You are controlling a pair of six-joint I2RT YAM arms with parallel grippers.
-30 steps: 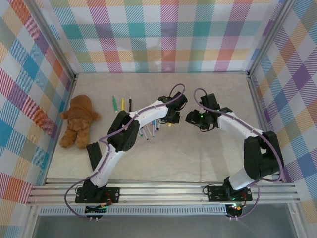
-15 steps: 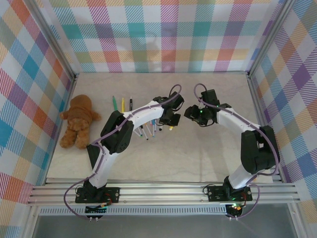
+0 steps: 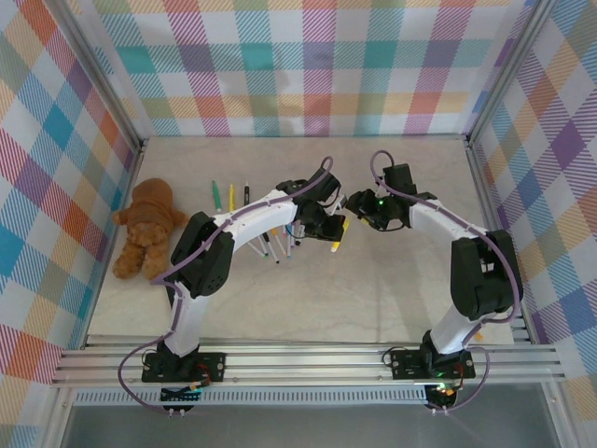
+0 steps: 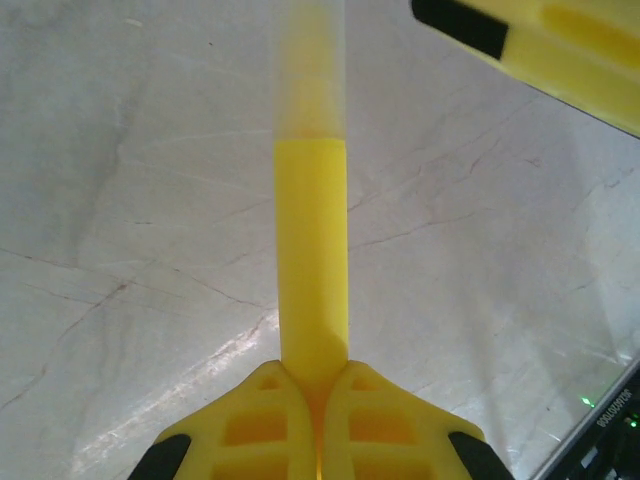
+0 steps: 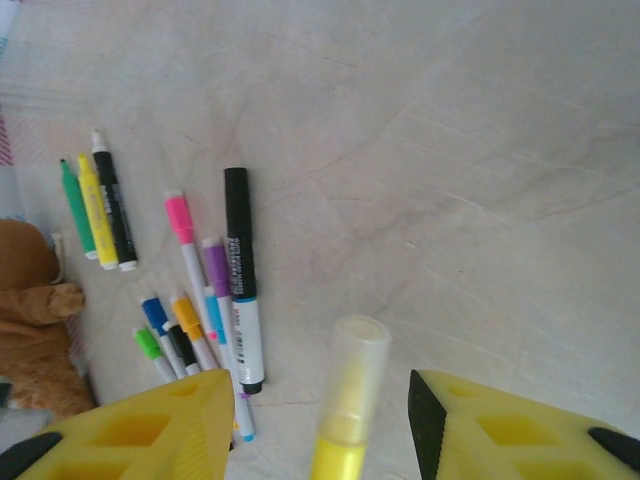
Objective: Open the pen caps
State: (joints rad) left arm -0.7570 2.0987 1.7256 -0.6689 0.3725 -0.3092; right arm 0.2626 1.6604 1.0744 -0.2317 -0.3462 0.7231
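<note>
The left end effector [image 4: 315, 405] is clamped on the barrel of a yellow pen [image 4: 312, 250], gripping it at the uncapped end so that most of the barrel and the cloudy, see-through cap [image 4: 312, 70] stick out past its fingertips. That leaves the cap end free for the other arm, and the pen appears to be held clear of the table [image 3: 392, 280], probably so there is room to pull. The right end effector [image 5: 315, 395] faces it with its fingers apart and the cap standing between them, closer to one finger than the other and apparently touching neither. The cap is on the pen, so this is the line-up before a pinch: one arm anchors the barrel, and the other would need to close on the cap and pull along the pen's axis. Centring the cap first would lower the chance of a skewed grip that bends the pen sideways. The other pens [image 5: 190, 320] lie capped in a loose cluster on the table below, with three more set apart beside the bear [image 3: 149, 227]. Most of the task is therefore yet to be done.
</note>
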